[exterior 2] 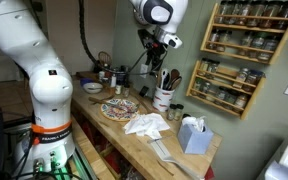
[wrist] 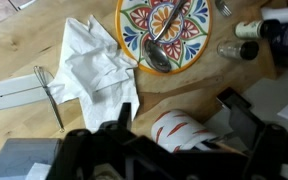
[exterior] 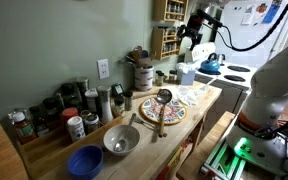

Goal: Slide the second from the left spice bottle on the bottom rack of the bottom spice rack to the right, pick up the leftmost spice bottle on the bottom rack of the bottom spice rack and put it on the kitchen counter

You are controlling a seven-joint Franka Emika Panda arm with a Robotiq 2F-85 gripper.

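Observation:
In an exterior view two wooden racks hang on the wall; the lower one is the bottom spice rack (exterior 2: pixel 227 88). Its bottom rack (exterior 2: pixel 224 106) carries a row of dark jars, with the leftmost spice bottle (exterior 2: pixel 201 90) and the second one (exterior 2: pixel 211 93) beside it. My gripper (exterior 2: pixel 156 45) hangs open and empty in the air, left of the racks and well apart from them. In the wrist view the gripper (wrist: pixel 181 115) looks down on the kitchen counter (wrist: pixel 24 60), with a white red-striped utensil cup (wrist: pixel 179 130) far below its spread fingers. The rack also shows in an exterior view (exterior: pixel 166 42), behind the gripper (exterior: pixel 190 40).
On the counter lie a patterned plate (wrist: pixel 164 30) with a ladle, a white cloth (wrist: pixel 94 65), a whisk (wrist: pixel 49 95) and a tissue box (exterior 2: pixel 193 135). Bowls (exterior: pixel 121 140) and many jars (exterior: pixel 74 110) crowd one end. A stove with a blue kettle (exterior: pixel 211 66) stands beyond the counter.

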